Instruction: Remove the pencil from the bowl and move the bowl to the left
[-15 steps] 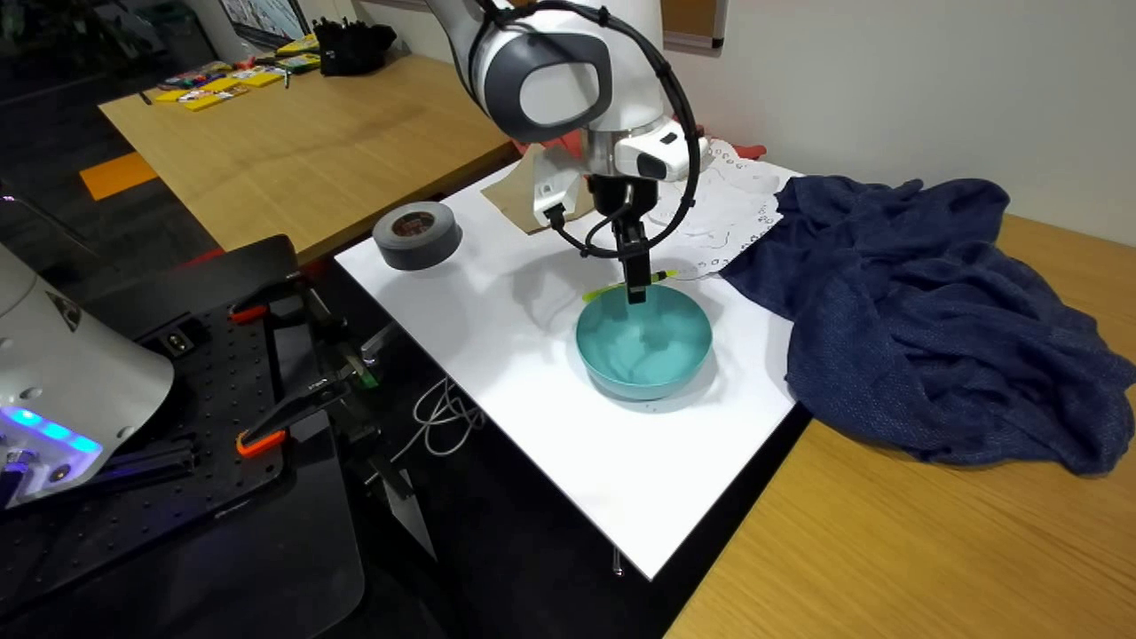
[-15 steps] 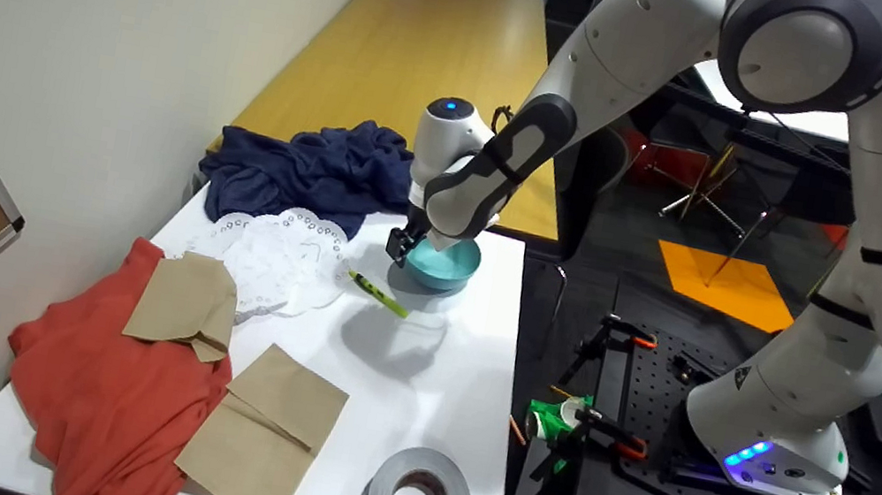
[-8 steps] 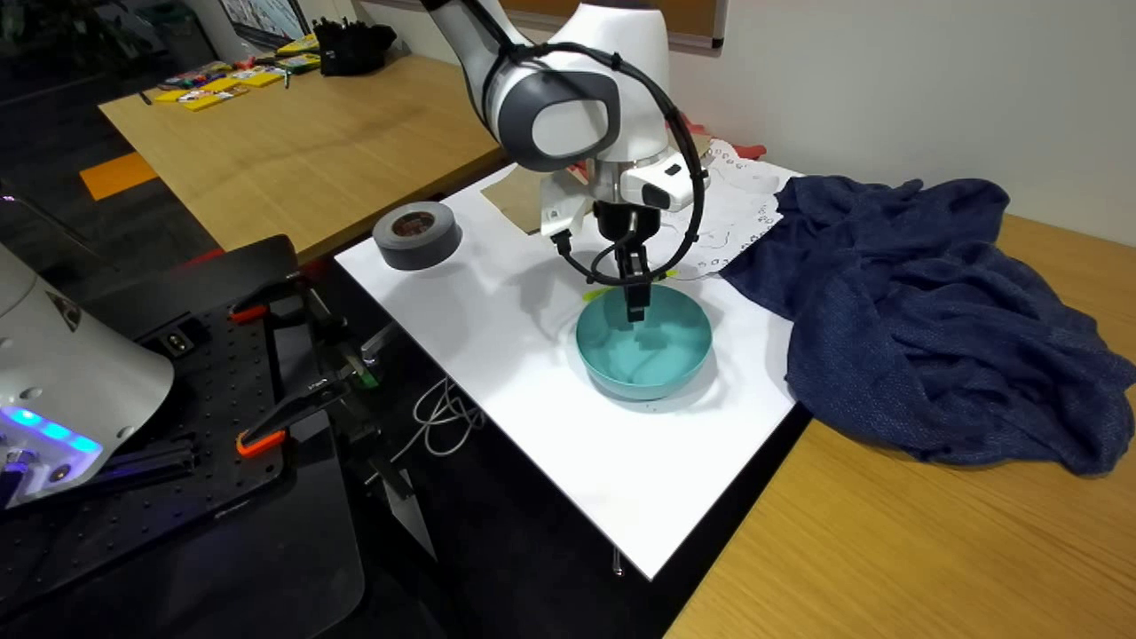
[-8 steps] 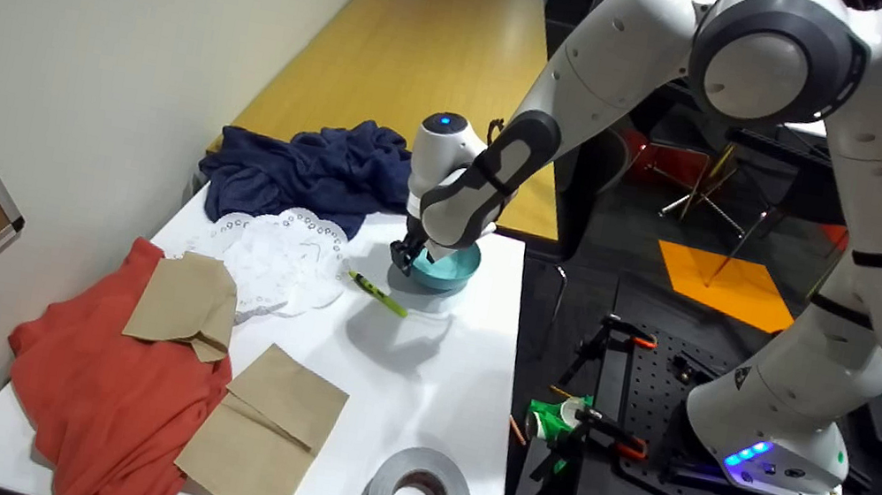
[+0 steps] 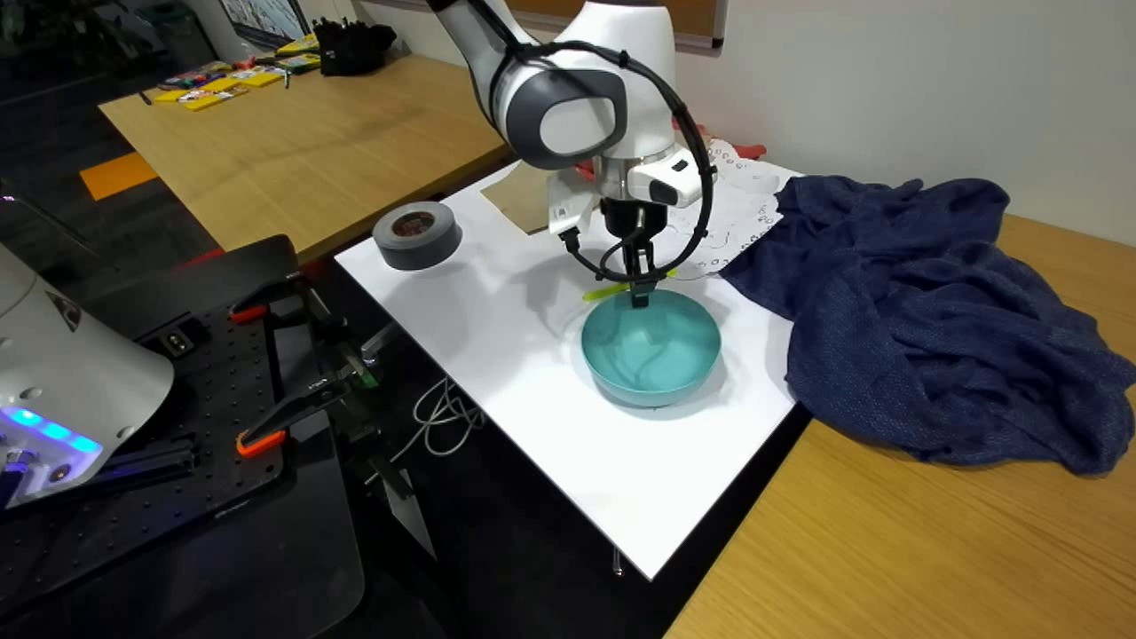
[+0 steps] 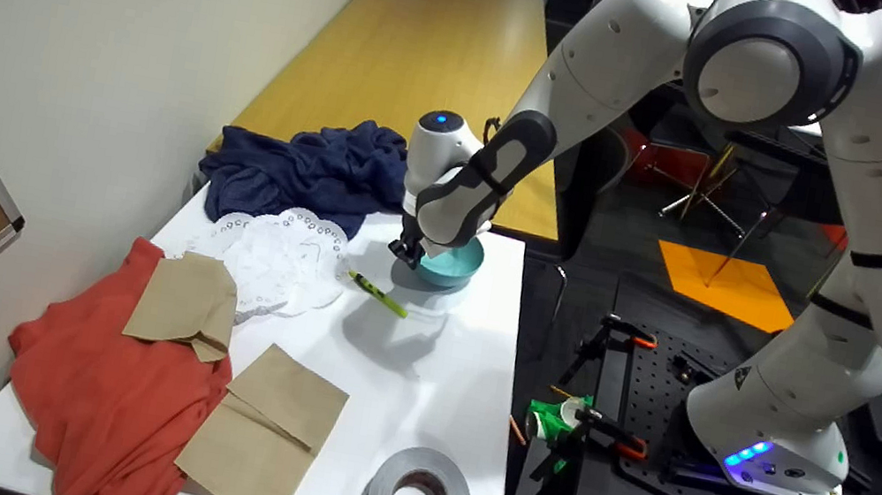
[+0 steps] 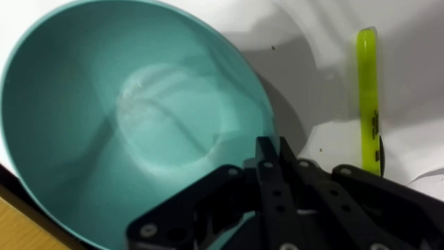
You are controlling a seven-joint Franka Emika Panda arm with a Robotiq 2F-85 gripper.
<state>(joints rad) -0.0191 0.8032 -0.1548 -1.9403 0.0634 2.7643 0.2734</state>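
Wrist view: jaws pinch the teal bowl point(image 7: 145, 104) by its rim; the yellow-green highlighter point(image 7: 369, 100) lies outside on the table point(image 7: 336, 142); that one-edge hold may let the bowl tip if moved fast.

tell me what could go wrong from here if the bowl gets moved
The fingers pinch the bowl at one spot on its rim, so it might tip or twist loose if lifted.

The yellow-green marker lies on the white table near that side of the rim, so a move that way could knock it or set it rolling.
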